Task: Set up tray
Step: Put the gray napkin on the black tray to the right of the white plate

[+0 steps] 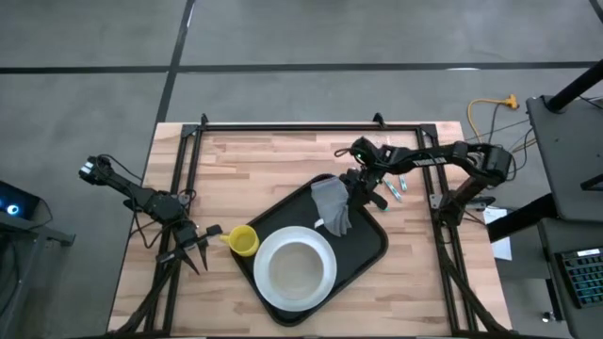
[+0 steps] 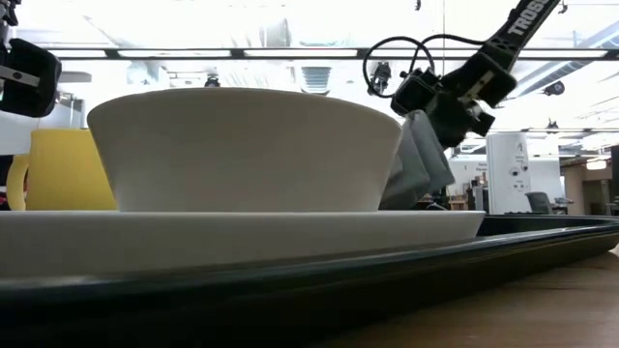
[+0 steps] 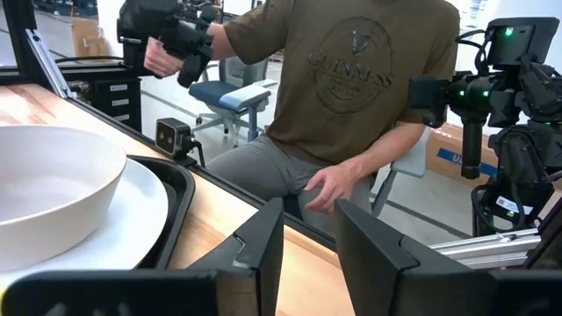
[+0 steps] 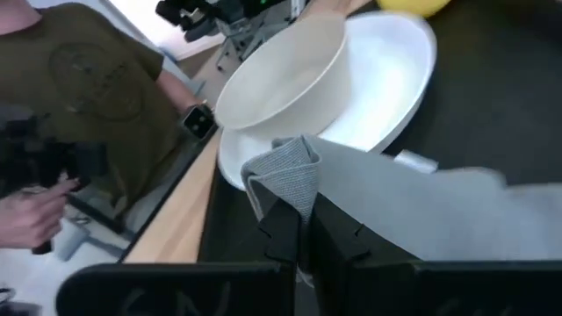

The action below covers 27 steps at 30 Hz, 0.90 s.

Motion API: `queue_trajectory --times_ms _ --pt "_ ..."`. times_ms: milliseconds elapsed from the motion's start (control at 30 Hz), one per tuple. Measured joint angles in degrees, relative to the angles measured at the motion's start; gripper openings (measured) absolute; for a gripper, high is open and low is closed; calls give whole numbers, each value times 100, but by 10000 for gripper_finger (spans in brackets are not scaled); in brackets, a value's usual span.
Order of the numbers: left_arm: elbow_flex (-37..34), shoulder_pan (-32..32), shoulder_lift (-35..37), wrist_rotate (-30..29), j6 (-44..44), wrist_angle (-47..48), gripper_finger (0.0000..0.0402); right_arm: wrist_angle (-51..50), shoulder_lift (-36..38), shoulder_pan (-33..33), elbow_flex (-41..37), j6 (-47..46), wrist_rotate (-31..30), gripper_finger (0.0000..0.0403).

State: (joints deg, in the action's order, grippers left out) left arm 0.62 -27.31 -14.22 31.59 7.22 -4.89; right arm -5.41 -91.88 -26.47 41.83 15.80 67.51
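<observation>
above the tray [image 1: 372, 252], right fingers [image 4: 283, 230] pinching grey cloth [image 1: 332, 205]

Grey concrete floor [image 1: 311, 38] surrounds the wooden table [image 1: 254, 160]; bright ceiling lights [image 2: 242, 29] overhead, a blue chair [image 3: 230, 95] beyond.

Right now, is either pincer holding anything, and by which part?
The right pincer pinches the grey cloth by a folded edge above the tray. The left pincer holds nothing.

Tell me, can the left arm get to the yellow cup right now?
Probably yes. The left gripper hangs part open above the table just beside the yellow cup, with nothing between them. The right gripper is busy across the tray, shut on the grey cloth, so it's out of the way.
</observation>
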Motion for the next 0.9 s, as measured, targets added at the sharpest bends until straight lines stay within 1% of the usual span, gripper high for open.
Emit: queue_trajectory --times_ms 233,567,733,900 --pt "-2 0 0 24 0 -2 88 -2 -15 345 -328 -309 -5 9" --pt "0 0 0 22 0 0 88 -23 -13 638 -488 -1194 -10 13" --pt "0 2 0 22 0 -2 88 -40 -13 648 -443 -1485 -6 39" --pt "-1 1 0 20 0 -1 88 -661 1 648 -309 -1360 6 91"
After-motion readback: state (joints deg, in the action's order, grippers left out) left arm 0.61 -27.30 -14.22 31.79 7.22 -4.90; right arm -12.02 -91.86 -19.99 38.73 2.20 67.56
